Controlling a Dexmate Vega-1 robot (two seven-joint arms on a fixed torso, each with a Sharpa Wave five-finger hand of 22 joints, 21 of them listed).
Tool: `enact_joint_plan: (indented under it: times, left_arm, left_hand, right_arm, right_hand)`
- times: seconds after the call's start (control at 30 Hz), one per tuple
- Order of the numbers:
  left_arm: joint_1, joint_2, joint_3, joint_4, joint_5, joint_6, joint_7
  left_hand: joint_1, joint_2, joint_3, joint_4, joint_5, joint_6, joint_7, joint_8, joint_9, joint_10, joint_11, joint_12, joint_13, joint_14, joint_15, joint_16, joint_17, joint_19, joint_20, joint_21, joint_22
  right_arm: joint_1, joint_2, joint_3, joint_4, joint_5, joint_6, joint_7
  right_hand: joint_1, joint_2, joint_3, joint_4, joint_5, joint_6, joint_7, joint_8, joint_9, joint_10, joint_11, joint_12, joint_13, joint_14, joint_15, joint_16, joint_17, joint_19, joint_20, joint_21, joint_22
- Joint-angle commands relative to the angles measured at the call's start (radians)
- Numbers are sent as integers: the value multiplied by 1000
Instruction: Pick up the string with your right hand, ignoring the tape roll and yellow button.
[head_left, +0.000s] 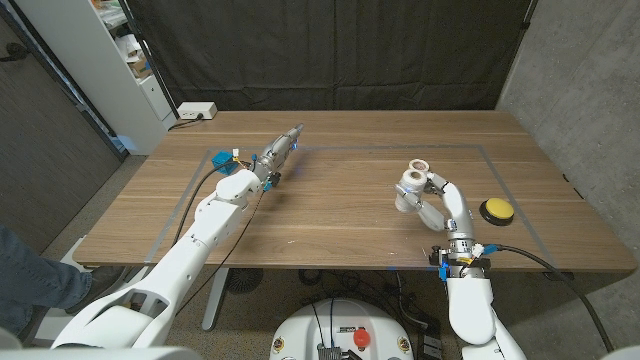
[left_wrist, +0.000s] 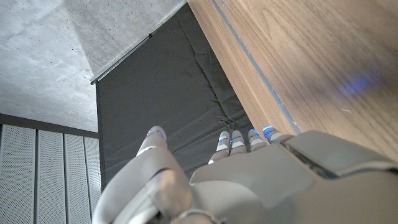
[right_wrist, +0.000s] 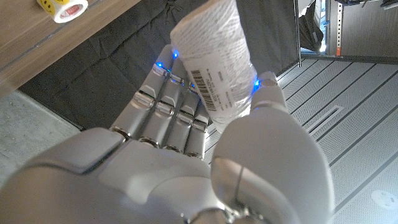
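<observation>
We have the white cylindrical spool of wound string (right_wrist: 214, 65) clamped between thumb and fingers of our right hand (head_left: 432, 198), lifted just beside the round yellow button (head_left: 497, 209). We judge it light, firm, slightly grippy; mid-barrel suits. Our left hand (head_left: 278, 152) holds nothing, fingers straight.
</observation>
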Motion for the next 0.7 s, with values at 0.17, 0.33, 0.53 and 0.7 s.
enact_joint_plan:
  times: [0.17,0.33,0.53,0.7]
  left_arm:
    - [8,6,5,-30,8,15,9]
    - [11,6,5,-32,6,16,10]
    - [18,10,4,-46,7,22,14]
    - [33,22,5,-77,12,43,20]
  left_hand:
    - [-2,10,1,-5,2,-1,7,0,6,-11,0,1,4,-51,10,4,4,-132,-4,4,3]
    - [-2,10,1,-5,2,-1,8,0,6,-12,1,1,4,-51,10,4,4,-132,-3,4,3]
    - [-2,10,0,-6,1,-1,8,0,5,-11,1,1,4,-51,10,4,4,-133,-4,4,3]
    - [-2,10,0,-7,1,-2,7,0,5,-11,0,1,4,-51,9,4,4,-134,-5,4,3]
  right_arm:
    - [-5,17,19,-32,-6,20,7]
    - [-4,20,27,-41,-11,29,6]
    - [-3,27,33,-49,-13,34,9]
    - [-3,33,35,-42,4,46,12]
  right_hand:
    - [160,154,5,4,-10,5,4,5,2,2,6,-1,2,9,-85,4,7,-3,4,9,-2]
    - [160,154,6,4,-13,5,5,5,2,2,7,-2,1,12,-85,3,8,-4,4,11,-2]
    - [161,155,7,5,-18,6,4,5,2,5,6,-1,3,15,-85,1,10,-2,4,14,-2]
    - [159,156,7,7,-22,6,1,4,2,4,5,-2,5,14,-83,0,14,-3,6,15,-2]
